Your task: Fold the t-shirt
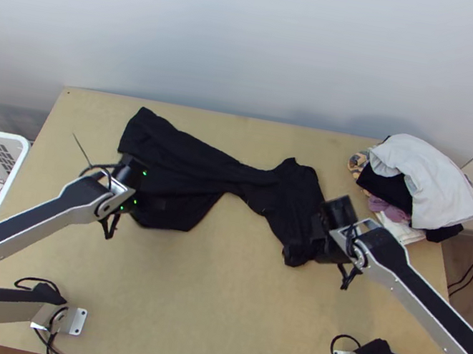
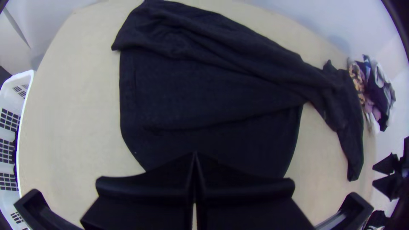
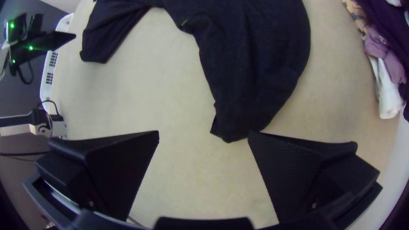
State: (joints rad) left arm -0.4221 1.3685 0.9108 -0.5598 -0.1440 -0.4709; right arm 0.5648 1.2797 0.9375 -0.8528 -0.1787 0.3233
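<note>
A black t-shirt (image 1: pixel 188 162) lies bunched and twisted across the upper middle of the table, wide at the left, narrow in the middle. In the top view my left gripper (image 1: pixel 134 192) is over its left part, my right gripper (image 1: pixel 317 234) by the lower end of its right part. The left wrist view has the left gripper (image 2: pixel 194 157) shut, its fingertips together over the shirt (image 2: pixel 204 93). In the right wrist view the right gripper (image 3: pixel 203 134) stands open, with an end of the shirt (image 3: pixel 251 76) close to one fingertip. Whether they touch, I cannot tell.
A pile of clothes (image 1: pixel 420 182) lies at the table's back right corner, grey-white cloth on top. A white basket (image 1: pixel 17 166) holding dark and white cloth stands off the left edge. Bare wood (image 1: pixel 215 304) spans the near part of the table.
</note>
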